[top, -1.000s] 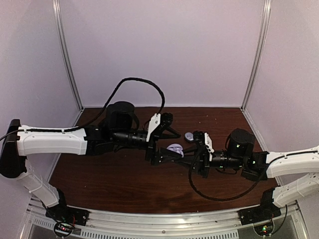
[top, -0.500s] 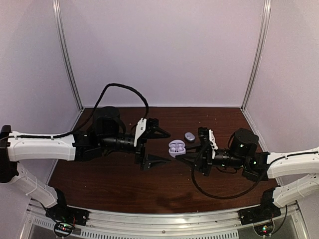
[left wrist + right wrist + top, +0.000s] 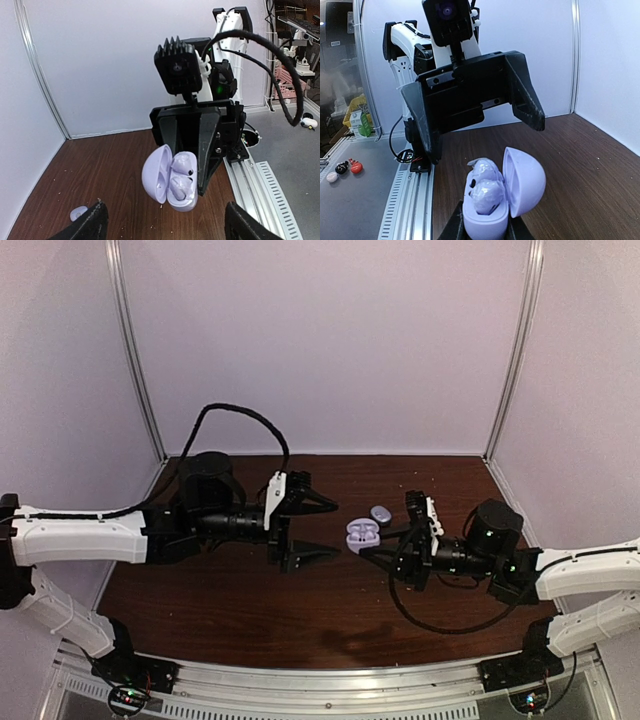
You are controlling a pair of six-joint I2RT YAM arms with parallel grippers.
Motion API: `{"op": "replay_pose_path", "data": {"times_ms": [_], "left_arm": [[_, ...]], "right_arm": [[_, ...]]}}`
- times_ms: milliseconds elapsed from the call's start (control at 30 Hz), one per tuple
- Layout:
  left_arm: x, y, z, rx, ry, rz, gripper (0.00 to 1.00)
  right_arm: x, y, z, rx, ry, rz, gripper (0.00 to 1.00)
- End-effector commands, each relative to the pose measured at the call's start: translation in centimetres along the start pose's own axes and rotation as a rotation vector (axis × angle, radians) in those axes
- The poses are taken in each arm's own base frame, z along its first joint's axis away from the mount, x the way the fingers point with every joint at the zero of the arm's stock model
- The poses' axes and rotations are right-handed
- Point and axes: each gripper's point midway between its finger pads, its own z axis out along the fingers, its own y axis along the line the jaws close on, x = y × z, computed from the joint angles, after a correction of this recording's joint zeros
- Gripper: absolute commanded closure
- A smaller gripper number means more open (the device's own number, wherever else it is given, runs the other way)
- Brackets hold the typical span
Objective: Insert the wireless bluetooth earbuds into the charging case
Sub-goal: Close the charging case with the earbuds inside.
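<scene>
Right gripper (image 3: 486, 231) pinches the base of the open lavender charging case (image 3: 506, 192), held above the table (image 3: 230, 595) with its lid hinged back. Two earbuds (image 3: 486, 194) sit in its wells. Left gripper (image 3: 333, 530) is spread wide, facing the case, apart from it. A small rounded item (image 3: 380, 513) lies on the wood behind, possibly another case.

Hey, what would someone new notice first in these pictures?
An open lilac charging case, earbuds seated inside, is held above the brown table by the shut right gripper at the centre. The left gripper faces it, jaws wide and empty. A small greyish piece lies on the table just behind.
</scene>
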Motion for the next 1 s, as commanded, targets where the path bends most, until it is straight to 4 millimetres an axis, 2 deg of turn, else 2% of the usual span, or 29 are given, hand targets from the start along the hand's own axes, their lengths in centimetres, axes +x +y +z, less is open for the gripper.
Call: {"op": "replay_pose_path", "data": {"times_ms": [0, 167, 433, 667, 833, 967], "left_arm": [[0.5, -0.6, 0.9, 0.075, 0.002, 0.000, 0.18], [0.4, -0.7, 1.6, 0.085, -0.004, 0.008, 0.18], [-0.3, -2.1, 2.8, 0.103, -0.008, 0.070, 0.19], [-1.3, -4.6, 2.5, 0.128, -0.017, 0.163, 0.21], [-0.9, -5.3, 2.6, 0.130, 0.003, 0.199, 0.24], [-1.4, -5.6, 2.6, 0.113, 0.004, 0.238, 0.24]], "right_arm": [[-1.7, 0.4, -0.4, -0.024, -0.053, 0.003, 1.00], [-1.8, 0.5, -0.2, -0.035, -0.056, 0.013, 1.00], [-1.4, 0.4, 0.0, -0.041, -0.050, 0.041, 1.00], [-1.3, -0.1, 0.0, -0.034, -0.056, 0.070, 1.00], [-1.3, -0.7, -0.2, -0.037, -0.064, 0.098, 1.00], [-0.9, -1.0, -0.1, -0.040, -0.056, 0.115, 1.00]]}}
